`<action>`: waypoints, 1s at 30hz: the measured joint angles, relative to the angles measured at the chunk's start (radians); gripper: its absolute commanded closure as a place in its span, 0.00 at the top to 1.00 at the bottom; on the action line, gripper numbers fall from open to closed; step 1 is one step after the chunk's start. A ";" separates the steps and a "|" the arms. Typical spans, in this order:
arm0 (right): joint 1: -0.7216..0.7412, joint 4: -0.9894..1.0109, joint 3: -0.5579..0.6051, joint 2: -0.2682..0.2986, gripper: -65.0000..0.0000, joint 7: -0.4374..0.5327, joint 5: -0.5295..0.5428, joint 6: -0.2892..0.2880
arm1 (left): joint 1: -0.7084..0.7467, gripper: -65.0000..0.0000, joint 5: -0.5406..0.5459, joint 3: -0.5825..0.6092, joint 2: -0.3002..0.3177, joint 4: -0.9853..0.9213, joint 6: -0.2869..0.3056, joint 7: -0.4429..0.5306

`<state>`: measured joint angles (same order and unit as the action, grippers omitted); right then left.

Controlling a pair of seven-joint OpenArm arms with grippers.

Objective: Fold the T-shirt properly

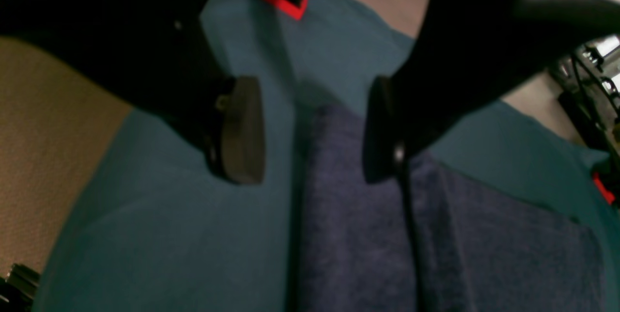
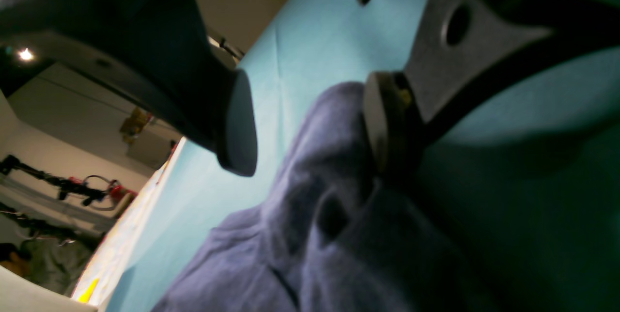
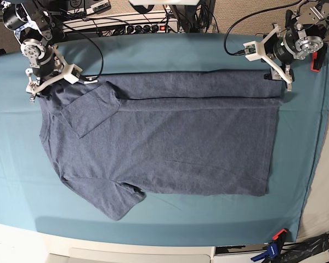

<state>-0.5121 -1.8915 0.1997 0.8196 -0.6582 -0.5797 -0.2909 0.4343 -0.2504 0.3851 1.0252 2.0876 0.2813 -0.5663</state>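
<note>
The slate-blue T-shirt [image 3: 170,142] lies flat on the teal cloth, neck end to the left, plain side up. Its far long edge is folded over toward the middle, and one sleeve [image 3: 90,109] lies folded onto the body. My left gripper [image 3: 278,81] is at the shirt's far right corner. In the left wrist view that gripper [image 1: 310,130] stands open, with the shirt corner [image 1: 368,229] just under its fingers. My right gripper [image 3: 37,92] is at the far left corner by the shoulder. It [image 2: 307,120] is open, and a raised hump of shirt [image 2: 329,157] sits between the pads, touching one.
The teal table cloth [image 3: 153,219] covers the table. A red clamp [image 3: 315,61] holds it at the right edge and a blue-orange clamp [image 3: 273,247] at the front right. A power strip and cables [image 3: 126,24] run along the back edge.
</note>
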 measured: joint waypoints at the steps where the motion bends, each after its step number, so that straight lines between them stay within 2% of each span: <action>1: 0.000 -0.001 0.000 0.000 0.54 0.000 0.000 0.000 | 0.000 0.52 0.000 0.000 0.000 0.000 0.000 -0.001; 11: 0.000 -0.001 0.000 0.000 0.53 -0.002 0.000 -0.001 | 0.000 0.52 0.000 0.000 0.000 0.000 0.000 -0.001; 13: -0.001 -0.001 0.000 0.000 0.44 -0.008 0.000 -0.002 | 0.000 0.52 0.000 0.000 0.000 0.000 0.000 -0.001; 18: -0.001 -0.001 0.000 0.000 0.04 -0.015 0.001 -0.001 | 0.000 0.52 0.000 0.000 0.000 0.000 0.000 -0.001; 19: 0.000 -0.001 0.000 0.000 0.00 -0.015 0.001 -0.001 | 0.000 0.52 0.000 0.000 0.000 0.000 0.000 -0.001; 25: 0.000 -0.001 0.000 0.000 0.00 -0.015 0.000 -0.001 | 0.000 0.52 0.000 0.000 0.000 0.000 0.000 -0.001; 27: 0.000 -0.001 0.000 0.000 0.00 -0.015 0.000 -0.001 | 0.000 0.52 -0.032 0.000 0.000 -0.013 -0.004 0.019; 28: 0.000 -0.001 0.000 0.000 0.00 -0.015 0.000 -0.001 | 0.001 0.52 -0.052 0.000 0.000 -0.026 -0.027 0.023; 30: 0.000 -0.001 0.000 0.000 0.00 -0.015 0.000 -0.001 | 0.000 0.52 -0.109 0.000 0.000 -0.058 -0.109 0.026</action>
<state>-0.5125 -1.8927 0.1997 0.8200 -0.6731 -0.5797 -0.2920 0.4347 -0.3599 0.3851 1.0248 2.0293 0.1719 -0.5400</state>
